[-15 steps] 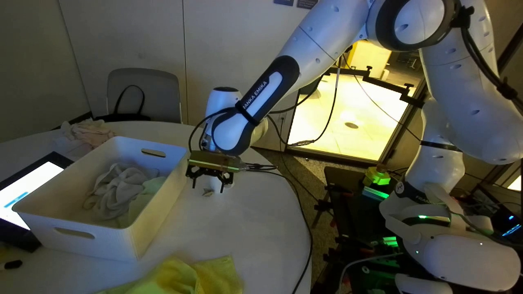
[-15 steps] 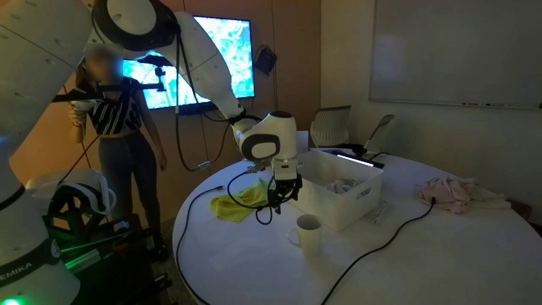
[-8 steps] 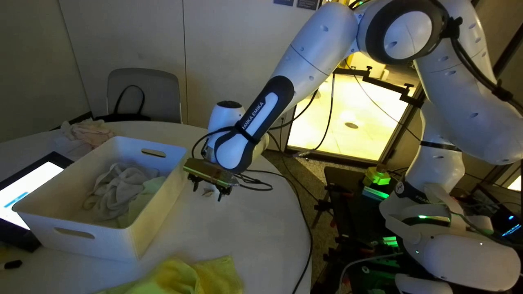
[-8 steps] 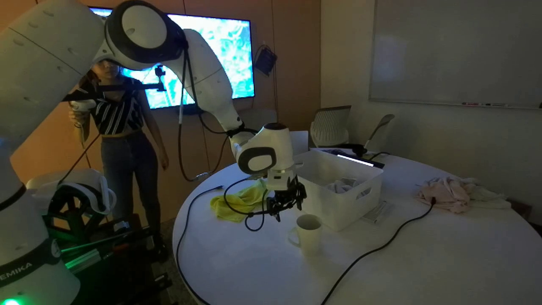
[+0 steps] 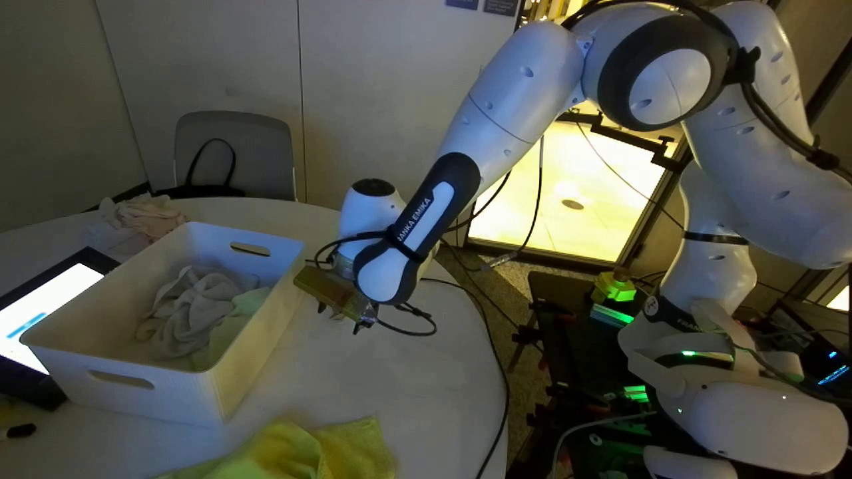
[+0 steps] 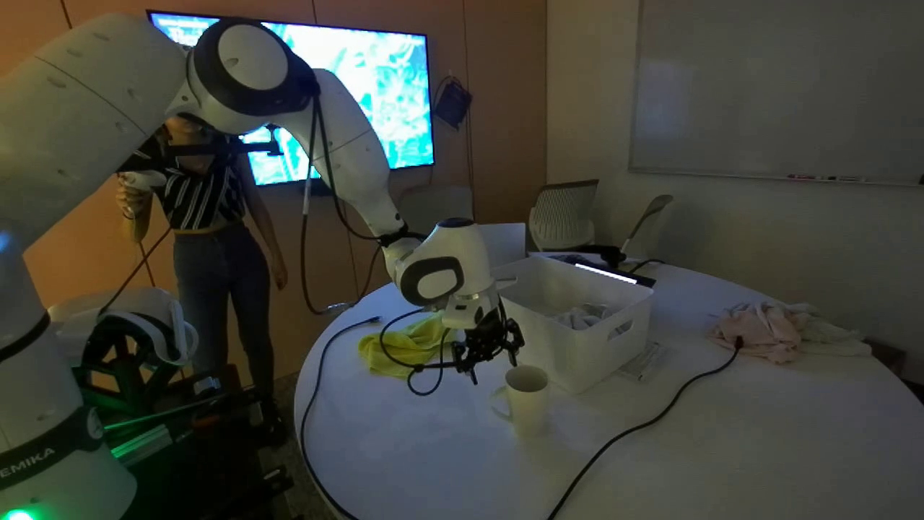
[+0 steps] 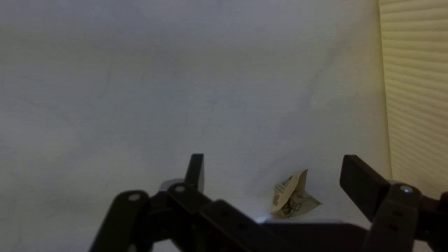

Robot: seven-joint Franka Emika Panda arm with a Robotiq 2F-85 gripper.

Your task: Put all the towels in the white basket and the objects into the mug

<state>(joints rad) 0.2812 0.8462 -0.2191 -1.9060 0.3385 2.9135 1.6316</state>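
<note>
Two towels (image 5: 190, 306) are contained in the white basket (image 5: 166, 392), while the yellow towel (image 6: 415, 339) near the edge of the surface (image 6: 650, 462) and, for the mug (image 6: 527, 408), the paper scrap (image 7: 295, 201) below the parted claw (image 7: 273, 168) are apparently left.

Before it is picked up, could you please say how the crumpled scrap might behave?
The crumpled scrap looks thin-edged, so probably light and easily nudged. Its folds may flatten when squeezed; its angular outline makes rolling unlikely.

In an exterior view, passage right of centre is blocked by the white basket (image 6: 577, 357) and the mug (image 6: 528, 401); lower-centre tabletop (image 6: 433, 462) can be crossed.
</note>
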